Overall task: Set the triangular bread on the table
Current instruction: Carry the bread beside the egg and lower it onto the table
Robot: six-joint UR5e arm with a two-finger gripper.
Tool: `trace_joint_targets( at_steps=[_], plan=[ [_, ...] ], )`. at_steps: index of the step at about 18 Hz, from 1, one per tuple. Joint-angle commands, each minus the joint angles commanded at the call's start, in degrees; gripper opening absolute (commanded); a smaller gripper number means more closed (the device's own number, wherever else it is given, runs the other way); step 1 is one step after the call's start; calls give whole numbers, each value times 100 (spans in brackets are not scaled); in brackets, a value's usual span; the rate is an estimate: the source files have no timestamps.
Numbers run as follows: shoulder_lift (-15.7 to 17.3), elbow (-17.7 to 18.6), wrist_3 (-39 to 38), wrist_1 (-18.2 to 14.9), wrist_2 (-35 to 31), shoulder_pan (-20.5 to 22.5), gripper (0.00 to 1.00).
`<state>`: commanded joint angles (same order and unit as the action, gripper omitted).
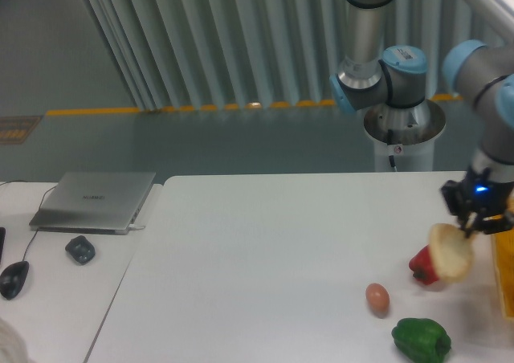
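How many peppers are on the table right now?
2. The red pepper sits near the right edge, partly hidden behind the triangular bread held in the gripper. The green pepper lies at the front, right of the egg.

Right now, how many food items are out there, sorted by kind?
Peppers: 2, a red pepper and a green pepper
Egg: 1, the egg
Bread: 1, the bread, held by the gripper above the table
Total: 4
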<state>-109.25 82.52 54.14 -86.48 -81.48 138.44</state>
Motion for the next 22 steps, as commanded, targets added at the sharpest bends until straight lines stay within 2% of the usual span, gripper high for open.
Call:
trace_joint_targets(
  at_steps=[4,9,12,15,18,19,21,22],
  plan=[
    [-17,80,-140,-26,-17,-571,4],
    [-166,45,-1246,61,27,-1222,4],
    [-263,89,-2081,605,35,-1433,6],
    [-386,89,-2364,852,-8,-1530,9],
    [-457,89,-2373,940,-17,-1574,13],
    [-474,89,-2364,940,-17,-1574,23],
    [-544,89,-2303,967,-78,-1574,70],
    [-554,89,-2294,967,-218,-1574,82]
  ],
)
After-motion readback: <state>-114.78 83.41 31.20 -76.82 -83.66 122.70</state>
